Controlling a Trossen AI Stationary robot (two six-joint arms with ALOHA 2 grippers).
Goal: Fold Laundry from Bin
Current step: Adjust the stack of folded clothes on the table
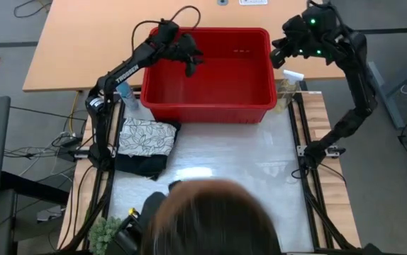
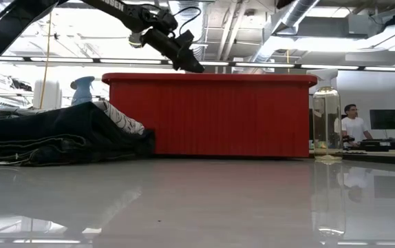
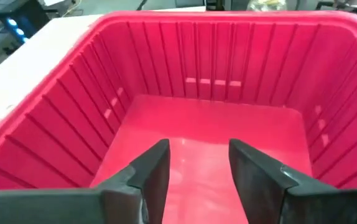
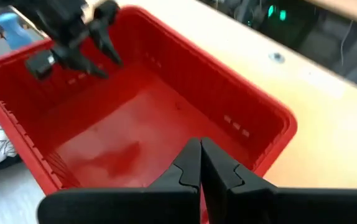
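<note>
Left pincer [image 1: 191, 65] parted over red bin [image 1: 162, 106], right pincer [image 4: 199, 163] closed, folded laundry [image 1: 145, 137] beside bin

The table [image 1: 246, 191] has a pale, glossy top framed by light wooden strips and dark rails along its left and right edges, and it mirrors the ceiling lights. A large red rectangular plastic bin [image 1: 210, 106] with ribbed, sloped walls stands at the far edge, spanning most of its width. Near the left edge, just in front of the bin's left corner, lies a pile of folded laundry [image 1: 145, 145]: a white cloth with a grey leaf print [image 1: 147, 137] resting on dark navy-black trousers [image 1: 143, 166]. A clear spray bottle with a white head [image 1: 288, 92] stands by the bin's right end, and a blue-topped bottle [image 1: 127, 98] stands at its left end.
</note>
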